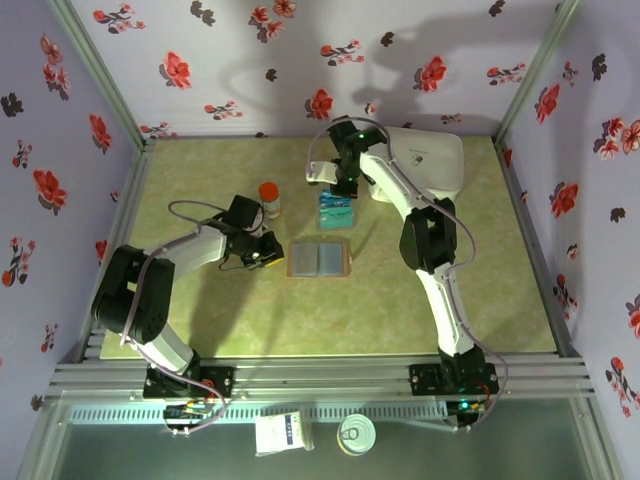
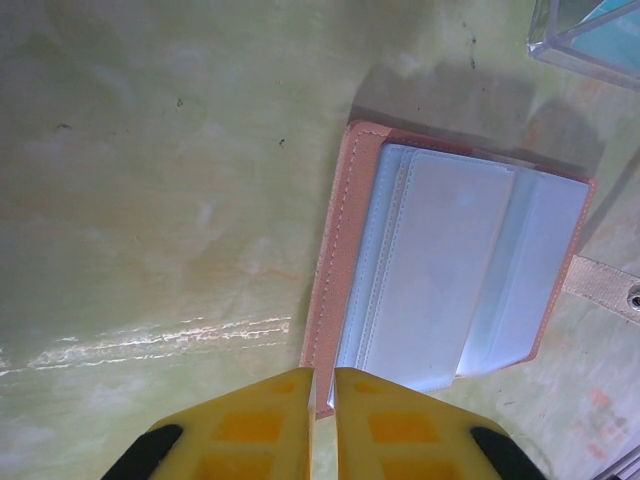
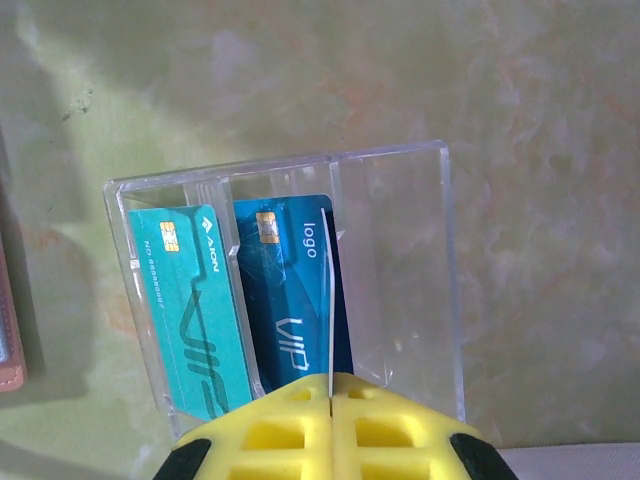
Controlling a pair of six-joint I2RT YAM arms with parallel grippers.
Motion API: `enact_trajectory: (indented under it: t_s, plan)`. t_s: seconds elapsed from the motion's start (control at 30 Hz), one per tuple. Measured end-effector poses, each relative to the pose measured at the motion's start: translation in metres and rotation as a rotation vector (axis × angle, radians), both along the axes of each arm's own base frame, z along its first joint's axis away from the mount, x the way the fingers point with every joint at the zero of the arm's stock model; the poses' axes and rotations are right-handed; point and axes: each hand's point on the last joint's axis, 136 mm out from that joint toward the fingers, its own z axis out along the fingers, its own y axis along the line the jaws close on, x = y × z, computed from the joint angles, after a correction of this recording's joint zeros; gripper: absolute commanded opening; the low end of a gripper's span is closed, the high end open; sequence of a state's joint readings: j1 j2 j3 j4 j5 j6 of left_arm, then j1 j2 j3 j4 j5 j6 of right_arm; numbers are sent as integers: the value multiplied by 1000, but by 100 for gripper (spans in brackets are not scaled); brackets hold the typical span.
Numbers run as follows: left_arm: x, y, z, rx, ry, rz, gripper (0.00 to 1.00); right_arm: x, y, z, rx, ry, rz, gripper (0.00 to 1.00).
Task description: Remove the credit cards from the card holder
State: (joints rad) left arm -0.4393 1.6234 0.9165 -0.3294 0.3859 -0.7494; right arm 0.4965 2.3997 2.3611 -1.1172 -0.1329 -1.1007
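Judged nearly done. On table (image 1: 450,300), holder (image 1: 319,258) open flat, pockets seemingly empty; in tray (image 3: 400,280) beyond it, two cards (image 3: 190,300); left gripper (image 2: 323,385) almost closed, empty, at holder's edge; right gripper (image 3: 329,385) pinched tight on third card (image 3: 328,340) over tray, unreleased

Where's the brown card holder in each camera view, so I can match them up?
Top external: the card holder lies open near the table's centre.
Left wrist: right of centre, open, with its blue-grey panels facing up.
Right wrist: a brown sliver at the left edge, low down.
Shared landmark: the clear tray, at the left wrist's top right corner and the right wrist's centre.
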Motion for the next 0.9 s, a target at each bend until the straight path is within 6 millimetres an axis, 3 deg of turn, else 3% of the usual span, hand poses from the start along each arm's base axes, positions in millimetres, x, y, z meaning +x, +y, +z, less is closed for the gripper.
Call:
enact_trajectory:
  t_s: [0.13,0.53,0.8,0.9]
  plan:
    - [0,1,0,0,0,2,13,2,-1,0,-6,-12,4,20]
    - [2,-1,0,-8,4,1,13,19,-1,9,10,-88,-67,25]
    - [7,-4,-1,-13,3,-12,13,-5,-8,32,154,-75,-338,38]
    - [11,-8,-1,-24,-2,-20,13,-18,-11,43,254,-68,-488,38]
